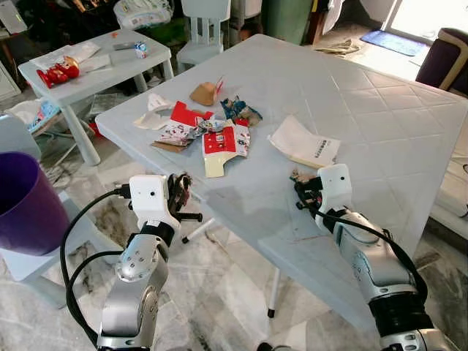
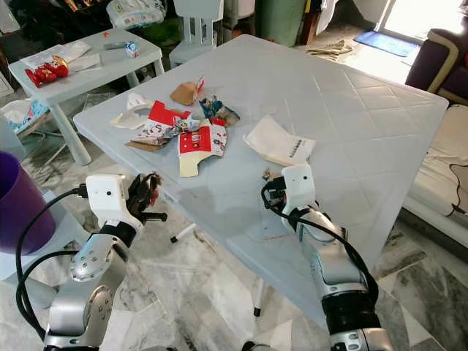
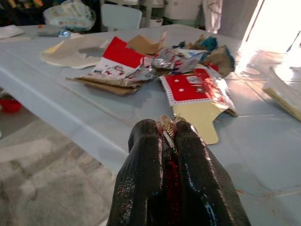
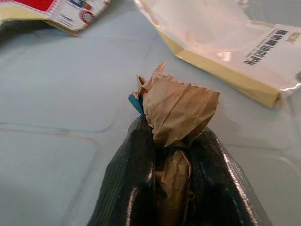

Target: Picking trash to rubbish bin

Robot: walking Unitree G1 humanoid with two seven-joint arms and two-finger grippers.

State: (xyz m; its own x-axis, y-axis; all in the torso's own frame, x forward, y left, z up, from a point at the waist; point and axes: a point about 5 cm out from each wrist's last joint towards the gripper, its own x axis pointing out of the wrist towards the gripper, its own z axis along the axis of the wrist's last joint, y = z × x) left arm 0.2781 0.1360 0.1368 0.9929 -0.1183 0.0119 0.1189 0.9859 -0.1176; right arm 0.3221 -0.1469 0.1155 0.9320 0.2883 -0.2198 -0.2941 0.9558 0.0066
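Observation:
A pile of trash lies on the pale blue table (image 1: pixel 380 117): red-and-white cartons (image 1: pixel 225 140), a brown paper bag (image 1: pixel 205 93), a blue wrapper (image 1: pixel 238 110), white tissue (image 1: pixel 153 110) and a flat white packet (image 1: pixel 303 142). My left gripper (image 1: pixel 180 191) hangs just off the table's near-left edge, shut on a small shiny wrapper (image 3: pixel 167 128). Over the table's near part, below the white packet, my right gripper (image 1: pixel 302 186) is shut on a crumpled brown paper scrap (image 4: pixel 176 106). The purple rubbish bin (image 1: pixel 22 205) stands on a small white stool at far left.
A small white table (image 1: pixel 110 69) with red packets stands at the back left, with a white chair (image 1: pixel 201 33) behind it. A dark sofa arm (image 1: pixel 446 58) is at the right. Marble floor lies between the bin and the big table.

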